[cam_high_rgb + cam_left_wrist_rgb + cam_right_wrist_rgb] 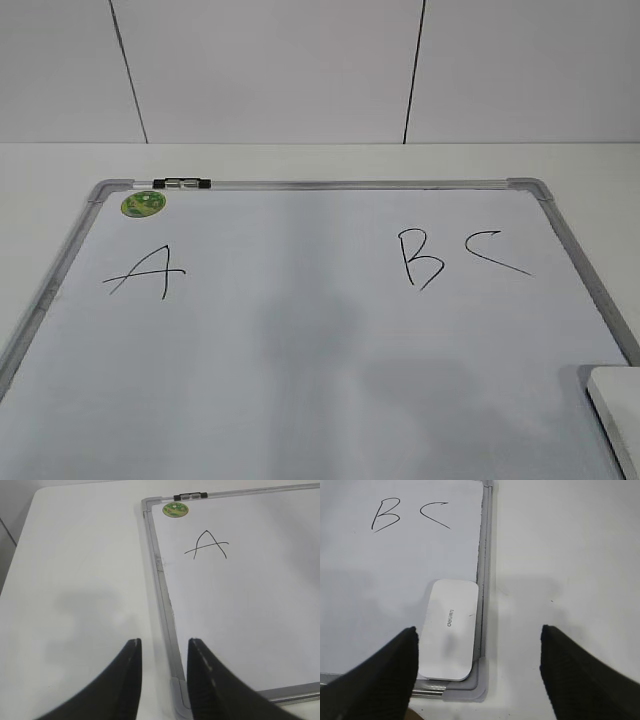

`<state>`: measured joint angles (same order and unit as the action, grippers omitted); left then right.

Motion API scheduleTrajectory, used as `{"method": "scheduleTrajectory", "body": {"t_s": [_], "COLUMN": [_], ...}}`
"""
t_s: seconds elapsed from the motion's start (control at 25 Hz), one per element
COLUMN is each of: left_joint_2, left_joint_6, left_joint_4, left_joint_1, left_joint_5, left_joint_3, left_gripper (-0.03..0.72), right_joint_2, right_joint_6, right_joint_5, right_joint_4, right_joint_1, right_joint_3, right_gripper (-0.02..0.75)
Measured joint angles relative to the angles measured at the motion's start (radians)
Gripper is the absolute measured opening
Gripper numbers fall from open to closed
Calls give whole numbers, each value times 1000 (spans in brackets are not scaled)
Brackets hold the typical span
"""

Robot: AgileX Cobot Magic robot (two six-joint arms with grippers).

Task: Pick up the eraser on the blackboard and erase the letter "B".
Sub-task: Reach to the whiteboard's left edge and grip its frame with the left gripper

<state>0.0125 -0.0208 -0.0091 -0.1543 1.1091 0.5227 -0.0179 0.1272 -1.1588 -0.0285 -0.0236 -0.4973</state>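
The blackboard [300,380] is a white board with a silver-grey frame lying flat on the table. The letter "B" [420,259] is drawn right of its middle, between a slanted "A" [146,272] and an angular "C" [498,253]. The white eraser [449,628] lies in the board's near right corner, against the frame; its edge shows in the exterior view [618,410]. My right gripper [478,635] is wide open above that corner, the eraser by its left finger. The "B" also shows in the right wrist view [385,514]. My left gripper [164,647] is open over the board's near left frame [165,595].
A round green sticker [143,204] and a small black-and-silver clip [182,184] sit at the board's far left corner. White table [560,555] lies on both sides of the board. A panelled wall [300,70] stands behind.
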Motion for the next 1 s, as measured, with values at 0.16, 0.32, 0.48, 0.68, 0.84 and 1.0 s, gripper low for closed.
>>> {"method": "scheduleTrajectory", "body": {"t_s": [0.16, 0.32, 0.48, 0.68, 0.84, 1.0], "left_joint_2": [0, 0, 0, 0, 0, 0], "left_joint_6": [0, 0, 0, 0, 0, 0], "left_joint_4": [0, 0, 0, 0, 0, 0], "left_joint_1": [0, 0, 0, 0, 0, 0], "left_joint_5": [0, 0, 0, 0, 0, 0], "left_joint_3": [0, 0, 0, 0, 0, 0], "left_gripper": [236, 236, 237, 235, 235, 236], "right_joint_2": [0, 0, 0, 0, 0, 0], "right_joint_6": [0, 0, 0, 0, 0, 0], "right_joint_5": [0, 0, 0, 0, 0, 0], "right_joint_4": [0, 0, 0, 0, 0, 0], "right_joint_1": [0, 0, 0, 0, 0, 0], "right_joint_3": [0, 0, 0, 0, 0, 0], "right_gripper": [584, 584, 584, 584, 584, 584]}}
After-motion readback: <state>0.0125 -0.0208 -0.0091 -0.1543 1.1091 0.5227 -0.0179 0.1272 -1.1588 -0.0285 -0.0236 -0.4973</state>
